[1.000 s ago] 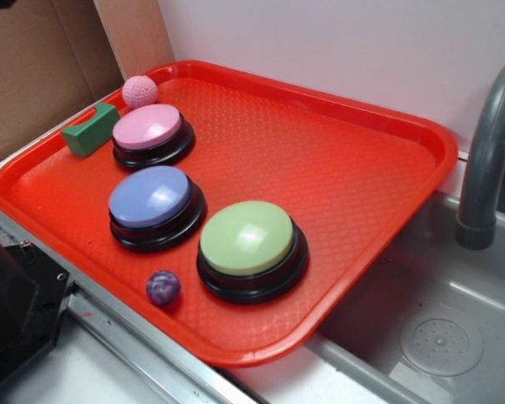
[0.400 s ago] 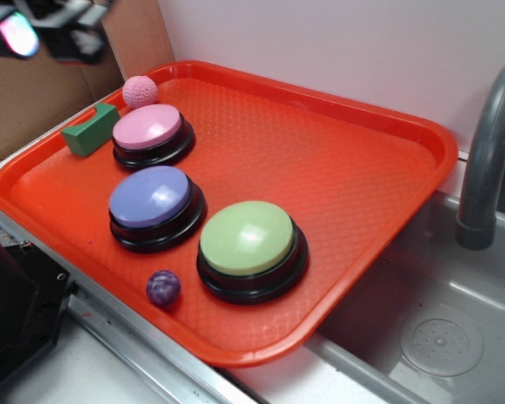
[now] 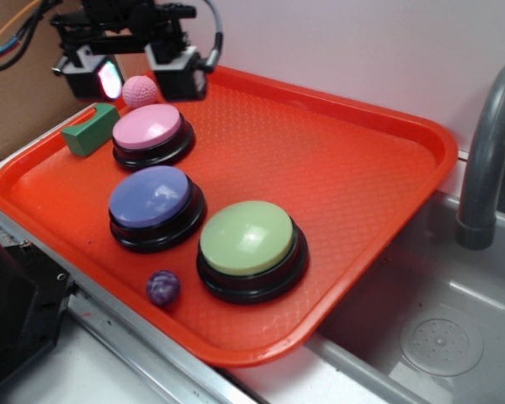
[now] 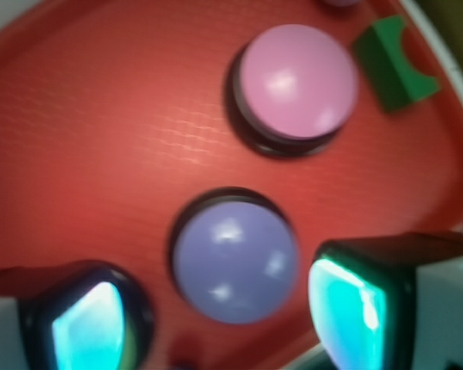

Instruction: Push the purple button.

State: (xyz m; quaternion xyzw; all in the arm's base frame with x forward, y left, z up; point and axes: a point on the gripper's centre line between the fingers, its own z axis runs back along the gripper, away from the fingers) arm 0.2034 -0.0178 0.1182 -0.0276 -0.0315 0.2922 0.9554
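Our tool (image 3: pixel 133 76) hangs with its fingers spread apart, holding nothing, above the far corner of the red tray (image 3: pixel 362 177). The purple button (image 3: pixel 150 196) sits below and nearer the camera than the tool, with the pink button (image 3: pixel 147 127) between them. In the wrist view the purple button (image 4: pixel 235 258) lies between the two pads, slightly off centre. We should centre over the dome, bring the fingers together, then descend vertically, clearing the pink button and the green button (image 3: pixel 247 238).

Purple button (image 3: pixel 150 196) open from above, pink button (image 3: pixel 147 127) and green button (image 3: pixel 247 237) flanking
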